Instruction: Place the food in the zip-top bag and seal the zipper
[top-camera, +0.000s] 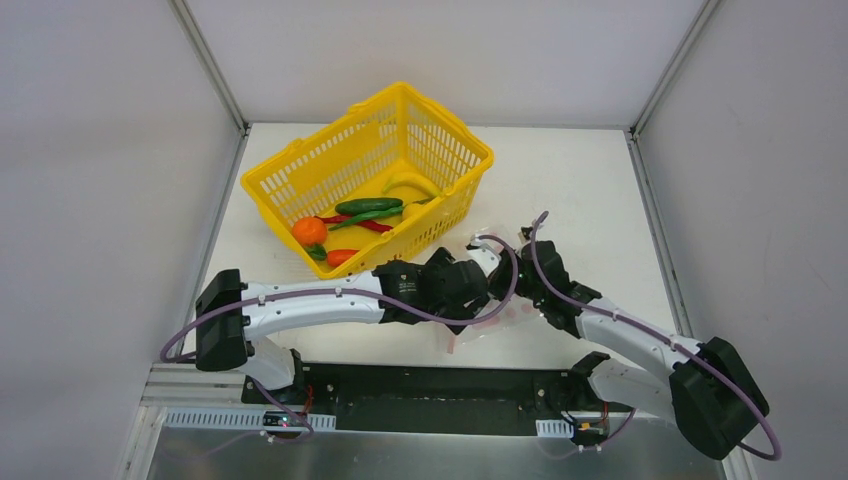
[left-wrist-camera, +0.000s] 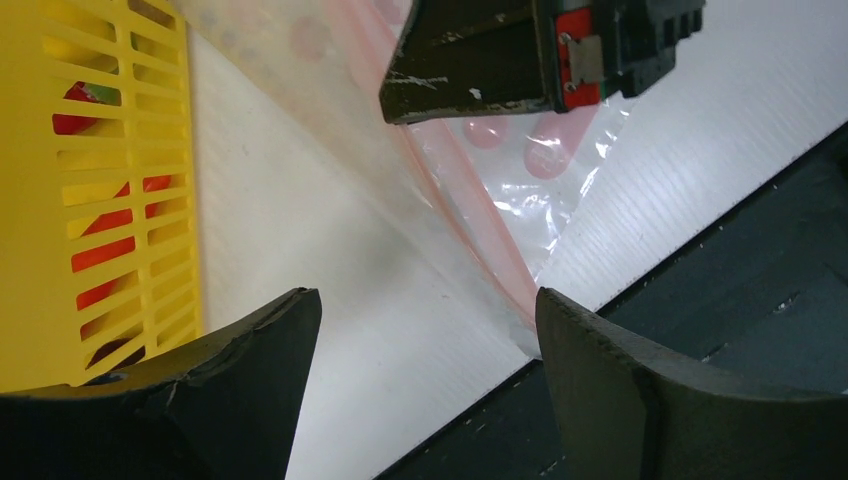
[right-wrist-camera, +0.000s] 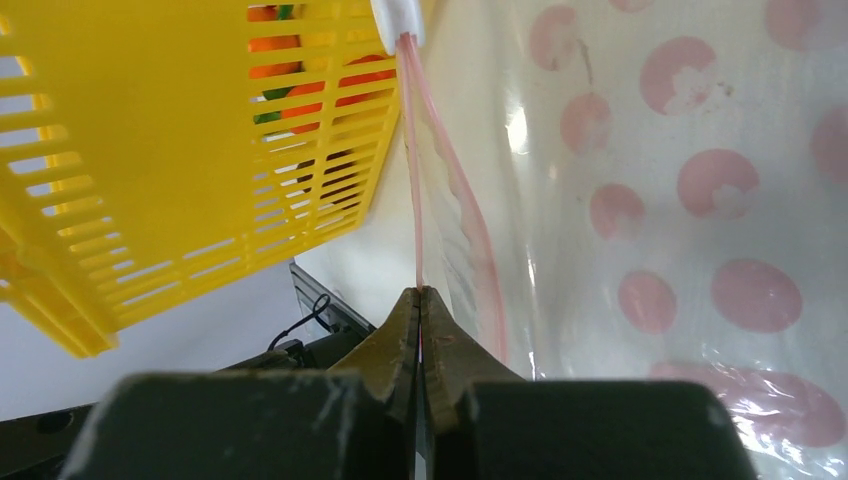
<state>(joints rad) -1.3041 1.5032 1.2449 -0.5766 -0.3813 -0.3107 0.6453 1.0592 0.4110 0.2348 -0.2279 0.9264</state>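
The zip-top bag (right-wrist-camera: 690, 200), clear with pink dots, lies between my two grippers just in front of the basket; in the top view (top-camera: 470, 335) the arms mostly hide it. My right gripper (right-wrist-camera: 420, 296) is shut on the pink zipper (right-wrist-camera: 412, 160), which runs up to a white slider (right-wrist-camera: 398, 20). My left gripper (left-wrist-camera: 430, 315) is open, its jaws wide apart around the zipper's end (left-wrist-camera: 510, 280), which lies close to the right finger (left-wrist-camera: 620, 390). The food stays in the basket: green peppers (top-camera: 368, 207), a red chili (top-camera: 372, 226), an orange fruit (top-camera: 309, 231) and a red fruit (top-camera: 341, 257).
The yellow plastic basket (top-camera: 300, 160) stands at the table's back left, close to both grippers, and shows in the left wrist view (left-wrist-camera: 30, 200) and the right wrist view (right-wrist-camera: 150, 120). A black strip (left-wrist-camera: 700, 300) runs along the table's near edge.
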